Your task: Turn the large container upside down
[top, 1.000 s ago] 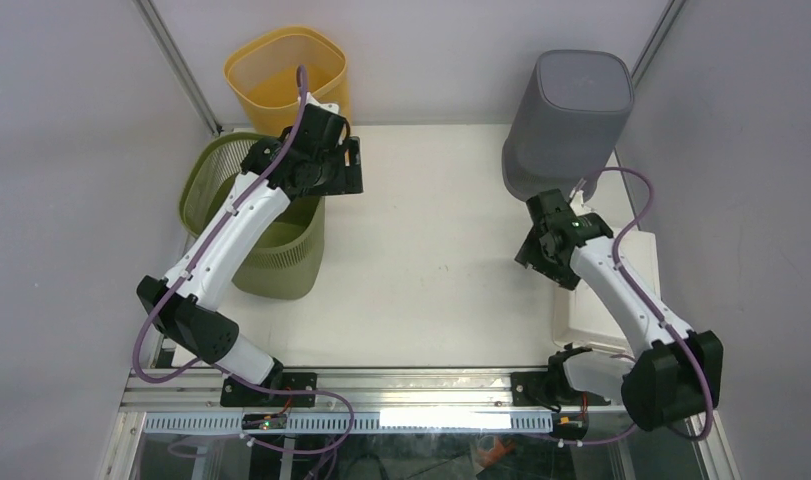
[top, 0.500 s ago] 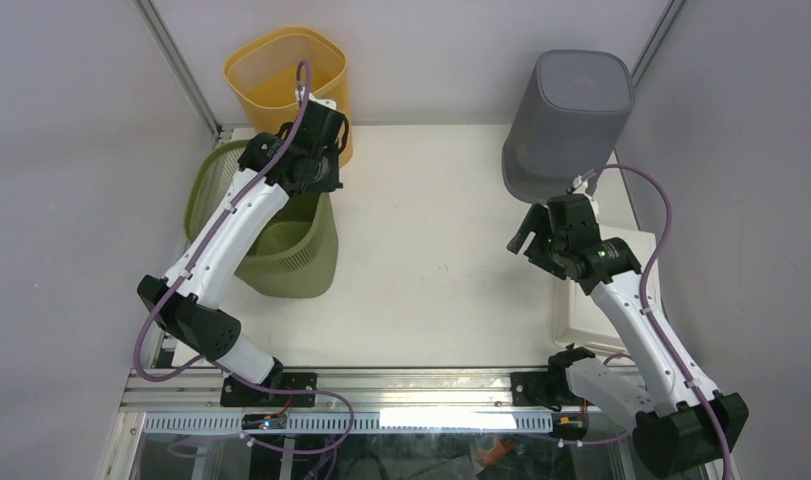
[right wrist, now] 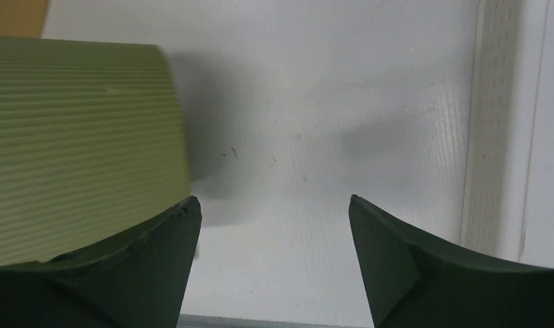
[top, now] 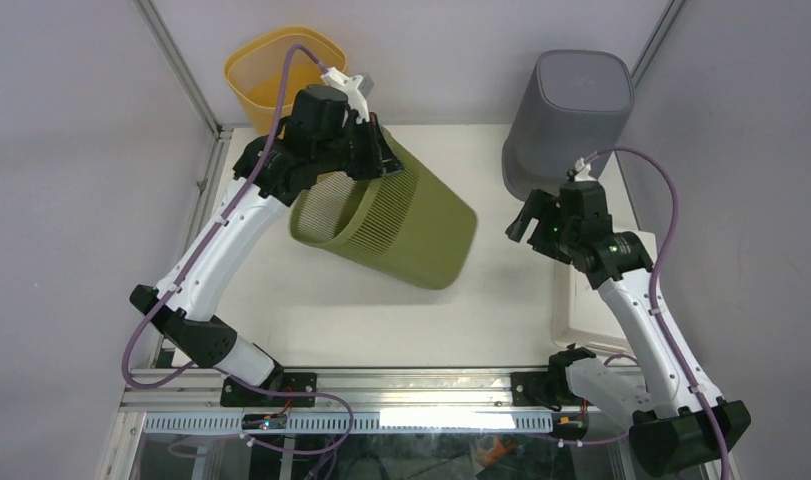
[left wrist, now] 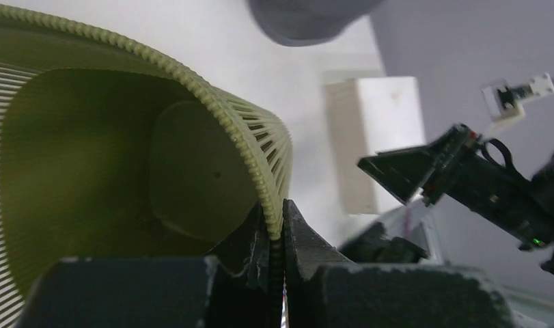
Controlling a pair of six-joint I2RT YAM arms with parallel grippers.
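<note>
Your top cam sits high behind both arm bases, looking down & fwd over the whole counter [top: 421, 320]. Left wrist cam is right up vs the rim of the green bin [left wrist: 89, 157], facing across twd the right arm [left wrist: 492, 191]. Right wrist cam looks down at the counter from fairly near, btw the tips of the right pincer [right wrist: 272, 199]. All 3 views share that bin.

A white surface [top: 431, 310] sits between pale grey walls [top: 71, 120] — left, far and right. Slim metal posts [top: 178, 62] rise at the far corners; a silver rail [top: 411, 384] lines the near edge.
</note>
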